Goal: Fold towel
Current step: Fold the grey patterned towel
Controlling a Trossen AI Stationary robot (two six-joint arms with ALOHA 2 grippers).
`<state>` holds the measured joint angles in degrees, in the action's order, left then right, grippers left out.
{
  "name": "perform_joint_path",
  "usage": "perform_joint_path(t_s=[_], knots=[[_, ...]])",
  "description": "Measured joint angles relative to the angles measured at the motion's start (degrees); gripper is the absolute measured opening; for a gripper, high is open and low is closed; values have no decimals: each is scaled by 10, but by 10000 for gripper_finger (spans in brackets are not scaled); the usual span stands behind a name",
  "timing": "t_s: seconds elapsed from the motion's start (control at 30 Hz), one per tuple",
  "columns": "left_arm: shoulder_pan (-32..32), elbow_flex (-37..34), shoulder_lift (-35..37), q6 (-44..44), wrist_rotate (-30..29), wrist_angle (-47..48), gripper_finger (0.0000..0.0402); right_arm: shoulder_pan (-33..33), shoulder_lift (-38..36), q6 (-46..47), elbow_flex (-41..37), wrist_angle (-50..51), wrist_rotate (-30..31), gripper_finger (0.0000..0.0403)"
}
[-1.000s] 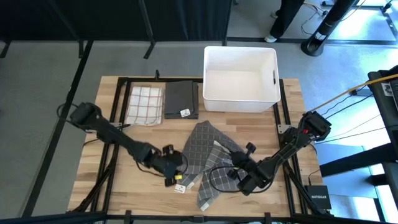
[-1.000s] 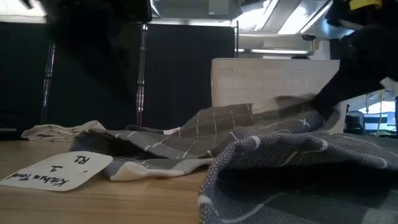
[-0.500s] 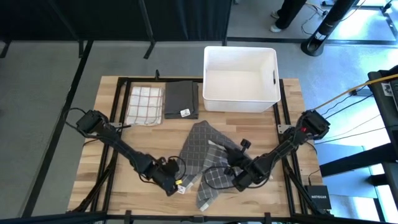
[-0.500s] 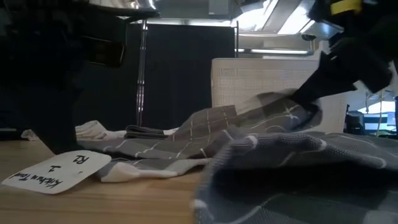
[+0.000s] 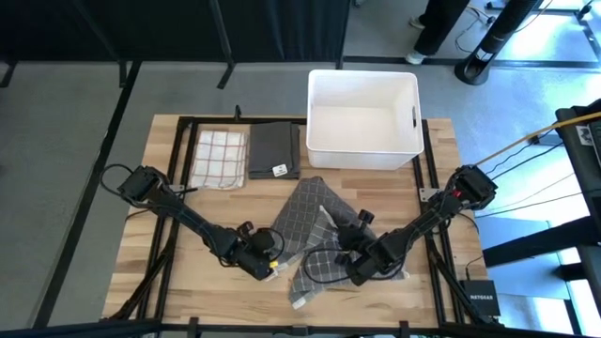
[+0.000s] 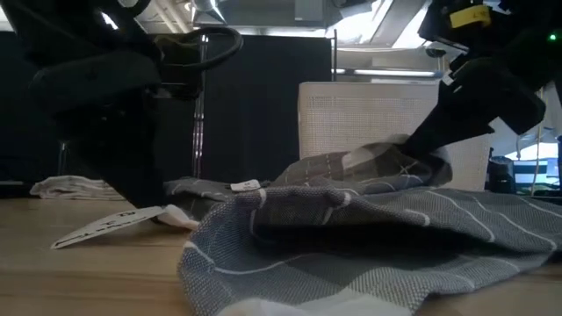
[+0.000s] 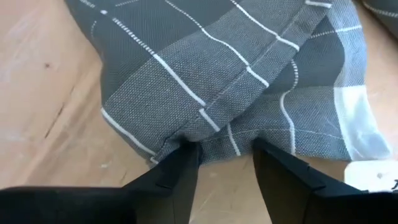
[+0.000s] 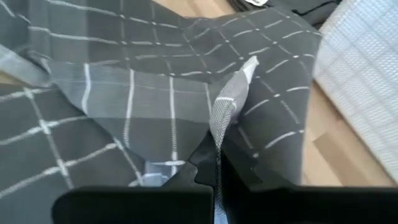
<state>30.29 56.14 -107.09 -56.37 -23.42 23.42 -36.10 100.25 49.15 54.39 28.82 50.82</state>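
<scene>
While the gray checked towel [image 5: 315, 239] lies crumpled on the table's [image 5: 169, 282] near middle, in front of the white bin [image 5: 362, 117], both arms work its edges. On the left, the left gripper [image 7: 225, 163] straddles a hemmed fold with its 2 fingers [image 7: 177, 171] apart, not yet pinched. On the right, the right gripper [image 8: 217, 167] is clenched on a raised edge of the cloth, holding it off the table. Soft, light and limp, the towel will likely sag and bunch wherever it is unsupported; hemmed edges or corners look the best hold. 2 folded cloths [image 5: 246, 156] lie at the far left.
</scene>
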Motion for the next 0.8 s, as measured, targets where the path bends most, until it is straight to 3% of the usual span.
perform_joint_path(t_s=[0.1, 0.3, 0.47, 0.8], knots=[[0, -2, 2, 24, -7, 3, 115, -8, 0, 0, 0, -14, -4, 11], [1, -3, 2, 74, -17, 9, 11, -20, 0, 13, 0, -21, -5, 11], [13, 18, 22, 88, -22, 99, 3, -26, 0, 19, 0, -20, -7, 11], [30, 148, 83, 54, -89, 463, 0, -26, 0, 20, 0, -22, -9, 11]])
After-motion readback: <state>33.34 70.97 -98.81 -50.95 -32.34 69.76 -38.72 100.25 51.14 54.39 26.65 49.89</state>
